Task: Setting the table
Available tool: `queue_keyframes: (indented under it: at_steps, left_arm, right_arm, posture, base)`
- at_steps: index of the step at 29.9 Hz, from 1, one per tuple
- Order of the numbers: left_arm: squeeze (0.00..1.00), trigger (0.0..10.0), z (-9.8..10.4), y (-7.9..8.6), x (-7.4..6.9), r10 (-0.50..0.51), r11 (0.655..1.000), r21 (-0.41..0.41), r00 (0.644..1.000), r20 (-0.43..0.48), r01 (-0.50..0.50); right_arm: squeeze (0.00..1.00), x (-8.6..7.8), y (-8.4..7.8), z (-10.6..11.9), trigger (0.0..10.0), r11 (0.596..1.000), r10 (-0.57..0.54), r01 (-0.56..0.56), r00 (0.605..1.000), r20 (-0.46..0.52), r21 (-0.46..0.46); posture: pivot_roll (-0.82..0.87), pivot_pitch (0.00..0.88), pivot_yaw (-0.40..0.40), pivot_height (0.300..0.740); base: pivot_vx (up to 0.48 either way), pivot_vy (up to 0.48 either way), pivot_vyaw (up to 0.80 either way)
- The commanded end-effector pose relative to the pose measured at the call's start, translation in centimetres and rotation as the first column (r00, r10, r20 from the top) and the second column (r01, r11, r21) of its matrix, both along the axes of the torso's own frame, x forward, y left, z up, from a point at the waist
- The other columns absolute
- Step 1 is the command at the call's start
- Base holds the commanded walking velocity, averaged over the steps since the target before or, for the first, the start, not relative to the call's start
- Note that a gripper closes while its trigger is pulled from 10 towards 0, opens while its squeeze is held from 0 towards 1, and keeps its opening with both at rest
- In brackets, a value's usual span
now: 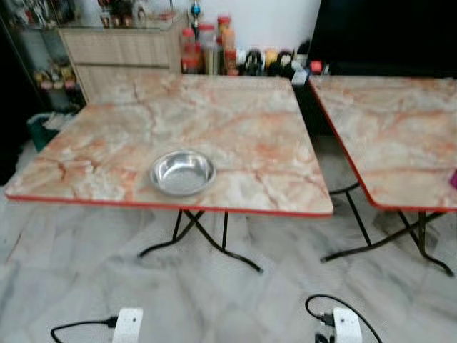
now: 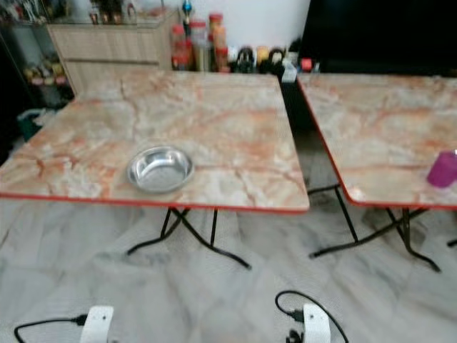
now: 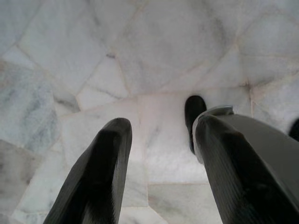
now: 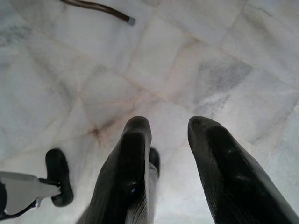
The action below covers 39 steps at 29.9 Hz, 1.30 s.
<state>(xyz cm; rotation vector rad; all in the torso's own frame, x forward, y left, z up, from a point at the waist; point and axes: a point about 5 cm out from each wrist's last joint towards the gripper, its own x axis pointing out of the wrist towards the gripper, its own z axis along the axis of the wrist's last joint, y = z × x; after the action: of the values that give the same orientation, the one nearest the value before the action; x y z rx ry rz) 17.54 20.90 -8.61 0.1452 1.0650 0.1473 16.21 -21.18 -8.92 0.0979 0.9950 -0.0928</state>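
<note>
Two marble-look tables are standing ahead, far above the left claw [image 3: 159, 163] and right claw [image 4: 173, 158], which are hanging over the floor, parted and holding nothing, so the robot seems to be starting, with the steel bowl [image 1: 182, 173] sitting near the edge and a reach up coming next.

The right gripper [image 4: 168, 128] points down at a pale marble floor [image 4: 210, 56]; its two black fingers [image 4: 133, 172] stand apart with bare floor showing in the gap between them, and nothing is held; the floor is made of irregular grey-white slabs with thin brownish seams; a dark thin table leg [image 4: 98, 8] ending in a small grey cap lies across one corner of the view, well away from the fingertips; beside the nearer finger a silver-grey robot part [image 4: 23, 191] with a black rounded foot [image 4: 58, 175] rests on the floor.
</note>
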Motion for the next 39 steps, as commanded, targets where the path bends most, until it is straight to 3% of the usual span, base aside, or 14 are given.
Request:
queue_keyframes:
  at_steps: [1,18,20,23,30,39]
  left_arm:
    - [0.0,10.0,0.0,-0.6,0.3,-0.013,1.0,-0.008,1.0,0.002,0.013]
    - [0.0,10.0,0.1,-0.5,0.4,-0.024,1.0,0.007,1.0,-0.002,0.024]
    - [0.0,10.0,-0.3,-0.4,-0.6,-0.019,1.0,0.01,1.0,-0.017,0.019]
    - [0.0,10.0,-0.4,-0.3,-0.9,-0.014,1.0,0.016,1.0,-0.023,0.014]
    - [0.0,10.0,-0.5,-0.2,-1.1,-0.015,1.0,0.019,1.0,-0.027,0.015]
    - [0.0,10.0,-0.7,-0.5,-1.4,-0.036,0.999,0.012,0.999,-0.024,0.036]
  right_arm:
    - [0.0,-0.4,-0.7,0.0,10.0,1.0,-0.004,0.004,1.0,-0.008,-0.019]
    - [0.0,-0.2,-0.7,0.1,10.0,0.999,0.014,-0.014,1.0,-0.002,-0.031]
    - [0.0,-0.1,-0.6,0.1,10.0,0.999,0.022,-0.022,1.0,0.0,-0.031]
    - [0.0,-0.2,-0.6,0.0,10.0,1.0,0.004,-0.004,1.0,-0.005,-0.02]
    - [0.0,-0.2,-0.6,0.0,10.0,1.0,0.002,-0.002,1.0,-0.005,-0.013]
    - [0.0,-0.2,-0.6,0.0,10.0,1.0,0.0,0.0,1.0,-0.007,-0.015]
  posture:
    - [0.0,0.0,-0.034,0.74]
    - [-0.01,0.0,-0.028,0.74]
    - [-0.01,0.0,-0.029,0.74]
    - [-0.01,0.0,-0.029,0.74]
    - [-0.01,0.0,-0.028,0.74]
    - [0.0,0.0,-0.029,0.74]
  base:
    - [0.0,-0.277,0.0]
    - [0.116,-0.275,0.0]
    - [0.324,-0.122,0.8]
    - [0.389,0.0,0.53]
    - [0.433,0.0,0.0]
    - [0.209,-0.363,0.0]
